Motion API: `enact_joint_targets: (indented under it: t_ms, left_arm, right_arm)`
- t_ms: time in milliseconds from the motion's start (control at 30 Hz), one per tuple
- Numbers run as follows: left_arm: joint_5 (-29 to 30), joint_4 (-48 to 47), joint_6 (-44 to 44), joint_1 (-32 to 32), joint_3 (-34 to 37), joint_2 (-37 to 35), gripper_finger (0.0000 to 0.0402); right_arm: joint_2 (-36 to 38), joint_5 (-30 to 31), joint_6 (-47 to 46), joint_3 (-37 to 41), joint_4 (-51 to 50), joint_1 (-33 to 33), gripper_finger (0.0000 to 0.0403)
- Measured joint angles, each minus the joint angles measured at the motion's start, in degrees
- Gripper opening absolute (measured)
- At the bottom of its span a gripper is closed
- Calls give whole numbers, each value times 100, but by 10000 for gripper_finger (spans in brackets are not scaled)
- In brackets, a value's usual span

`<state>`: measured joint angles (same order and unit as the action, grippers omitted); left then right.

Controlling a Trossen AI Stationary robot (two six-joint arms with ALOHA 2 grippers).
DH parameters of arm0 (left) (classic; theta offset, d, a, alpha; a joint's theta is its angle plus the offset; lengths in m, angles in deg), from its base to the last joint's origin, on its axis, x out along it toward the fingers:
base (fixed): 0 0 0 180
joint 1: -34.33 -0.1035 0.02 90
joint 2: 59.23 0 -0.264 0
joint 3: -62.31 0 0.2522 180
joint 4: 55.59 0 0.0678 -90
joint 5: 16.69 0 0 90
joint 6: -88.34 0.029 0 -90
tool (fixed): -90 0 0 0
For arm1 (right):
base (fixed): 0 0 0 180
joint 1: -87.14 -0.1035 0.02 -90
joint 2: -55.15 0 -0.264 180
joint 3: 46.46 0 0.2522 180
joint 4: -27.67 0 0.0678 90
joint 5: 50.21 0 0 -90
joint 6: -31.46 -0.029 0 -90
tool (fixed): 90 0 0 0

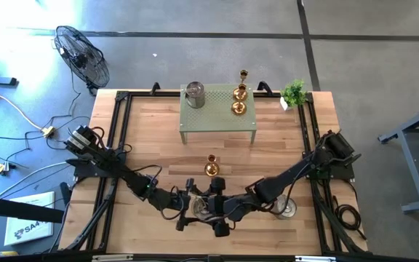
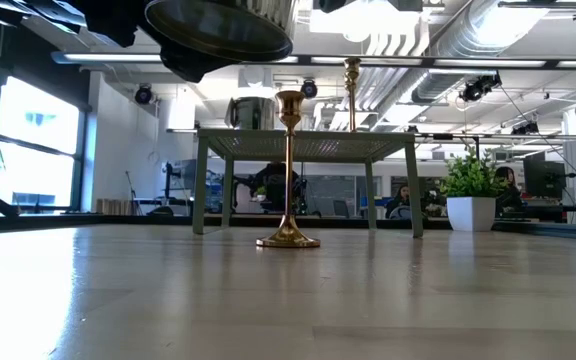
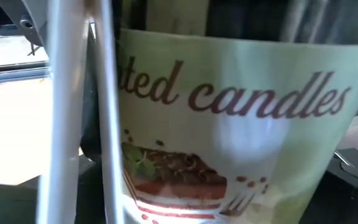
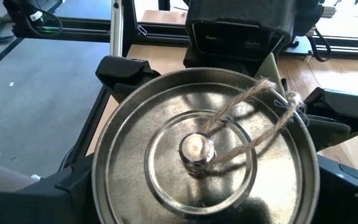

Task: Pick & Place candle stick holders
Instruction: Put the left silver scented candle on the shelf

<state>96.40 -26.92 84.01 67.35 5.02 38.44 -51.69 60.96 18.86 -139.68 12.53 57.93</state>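
While both arms meet at the table's near edge, you get this listing.

High view: left gripper (image 1: 195, 206) and right gripper (image 1: 221, 208) flank a silver tin (image 1: 207, 209), apparently for a hand-over. One gold holder (image 1: 211, 167) stands on the table just beyond. More gold holders (image 1: 239, 100) sit on the green stand (image 1: 217, 120), likely the drop-off.

Low view: the tin's base hangs clear of the table.

Left wrist view: the candle label fills the frame, and you cannot tell the jaws.

Right wrist view: the lid sits centred under the wrist, but the jaws' grip cannot be told.
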Motion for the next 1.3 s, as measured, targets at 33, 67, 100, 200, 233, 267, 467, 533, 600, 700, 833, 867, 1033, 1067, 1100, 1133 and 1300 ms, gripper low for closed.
enact_joint_targets:
  t_ms: [33, 67, 100, 200, 233, 267, 467, 533, 600, 700, 833, 867, 1033, 1067, 1100, 1133, 1300]
  left_arm:
    - [0, -3, 2, 0, 0, 0, 357]
    - [3, -14, 1, 0, -2, 0, 357]
    - [25, -31, -2, 0, -2, 0, 357]
    - [46, -123, -2, -2, 7, 2, 357]
    - [49, -129, -6, 0, 7, 2, 357]
    - [63, -130, -8, 0, 7, 2, 357]
    - [34, -194, 2, 0, 4, 2, 357]
    - [15, -228, 8, 4, 4, 2, 357]
    - [23, -235, 1, 4, 4, 2, 357]
    - [81, -288, -43, 2, 9, 2, 357]
    - [113, -321, -61, -7, 17, 2, 357]
    - [130, -323, -61, -5, 17, 2, 357]
    - [160, -319, -59, -2, 17, 1, 357]
    - [222, -329, -59, -2, 15, -18, 357]
    - [286, -343, -57, -2, 15, -40, 357]
    - [313, -339, -57, -2, 15, -70, 357]
    - [409, -340, 11, -2, 13, -331, 357]
  right_arm:
    - [0, 6, -2, 0, 8, -4, 373]
    - [0, 7, -4, 0, 11, -4, 381]
    - [0, 7, -22, 0, 15, -4, 386]
    - [0, 13, -31, 0, 56, -4, 383]
    - [0, 4, -12, 0, 58, -4, 381]
    - [0, -6, 21, 0, 56, -4, 379]
    - [6, 35, 108, 0, 41, -74, 386]
    - [38, 104, 111, 0, 39, -125, 386]
    - [131, 318, 150, 0, 17, -215, 387]
    - [310, 772, 361, -10, 29, -411, 388]
    - [538, 1343, 594, -17, 17, -752, 388]
    - [589, 1435, 621, -15, 13, -844, 388]
    - [702, 1805, 633, -15, 0, -1263, 389]
    - [702, 1938, 624, -13, -15, -1345, 389]
    - [702, 2071, 625, -13, -16, -1429, 389]
    - [702, 2192, 624, -13, -23, -1513, 389]
    - [699, 2683, 466, 62, -128, -1852, 389]
